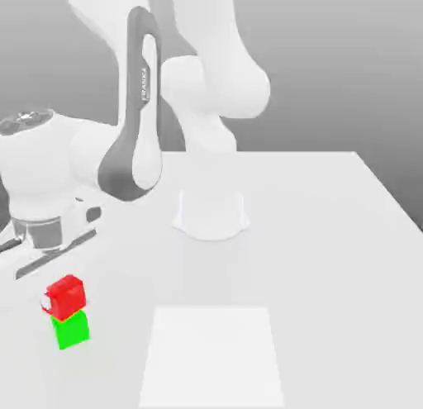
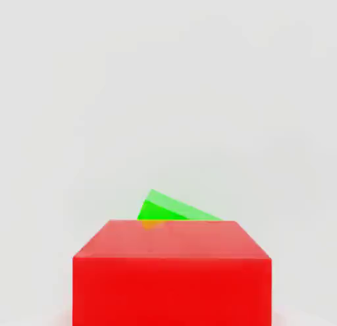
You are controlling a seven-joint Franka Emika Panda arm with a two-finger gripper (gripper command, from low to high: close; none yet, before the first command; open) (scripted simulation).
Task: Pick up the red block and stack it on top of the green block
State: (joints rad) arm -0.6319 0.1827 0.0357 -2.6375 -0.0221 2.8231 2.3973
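The small matte red cube point(image 1: 64, 296) is sitting on the small matte green cube point(image 1: 72, 330) at the exterior view's left, on the white table point(image 1: 330, 259). In the hand view, the red cube point(image 2: 171, 272) is covering the green cube point(image 2: 172, 209), slightly askew; whether the gripper's fingers are spread I cannot tell.

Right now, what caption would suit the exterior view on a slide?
Red block sits atop green block on the white table, slightly askew.

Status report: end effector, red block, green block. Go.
End effector state unreadable. Red block sits on top of green block, slightly skewed. Gripper near the stack on the table.
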